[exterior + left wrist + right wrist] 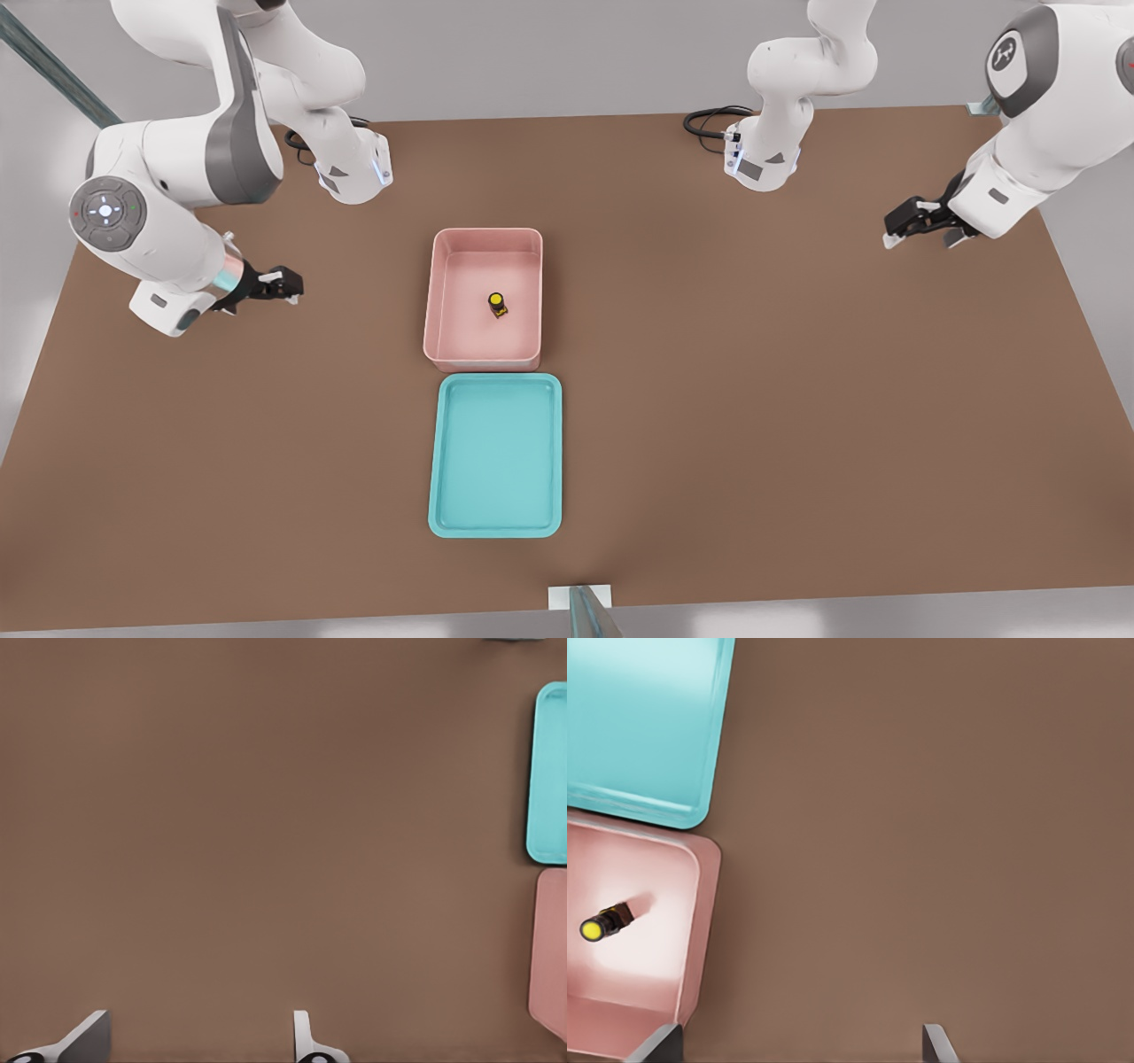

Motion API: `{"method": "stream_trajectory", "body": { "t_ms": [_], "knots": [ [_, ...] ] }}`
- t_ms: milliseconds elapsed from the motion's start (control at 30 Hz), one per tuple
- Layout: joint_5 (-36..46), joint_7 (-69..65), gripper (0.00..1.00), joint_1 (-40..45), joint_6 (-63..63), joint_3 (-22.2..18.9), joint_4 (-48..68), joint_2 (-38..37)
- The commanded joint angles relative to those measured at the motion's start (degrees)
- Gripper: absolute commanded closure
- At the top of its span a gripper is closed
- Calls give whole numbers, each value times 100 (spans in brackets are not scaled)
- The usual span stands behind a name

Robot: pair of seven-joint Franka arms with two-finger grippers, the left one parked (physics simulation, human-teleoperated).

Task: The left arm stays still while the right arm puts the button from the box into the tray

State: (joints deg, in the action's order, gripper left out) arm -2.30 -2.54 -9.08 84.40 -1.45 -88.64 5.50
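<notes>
We are seeing the gripper (288, 285) hovering over bare table (797, 399), fingers spread and holding nothing, the button (497, 304) sitting upright inside the box (484, 358) well off beyond its fingertips, the tray (496, 528) lying just beside that box.

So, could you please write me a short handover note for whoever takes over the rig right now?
Hand: open, holding nothing, above bare table at the front view's left, well clear of the box.
Button: upright on the box floor.
Tray: empty, lying just short of the box's near end.
Done: nothing yet; the button is not grasped.
Left: reach into the box, grip the button, lift it out, set it in the tray.
</notes>
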Motion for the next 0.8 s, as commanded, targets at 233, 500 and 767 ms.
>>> {"method": "stream_trajectory", "body": {
  "t_ms": [233, 500, 767],
  "knots": [
    [-51, 2160, 0, -2748, 1007, 1420, 761, 1840],
    [-209, 3233, 0, -2247, 5007, 1420, -2587, 1216],
    [-350, 3532, 0, -2379, 6906, 1402, -3546, 1761]
  ]
}}
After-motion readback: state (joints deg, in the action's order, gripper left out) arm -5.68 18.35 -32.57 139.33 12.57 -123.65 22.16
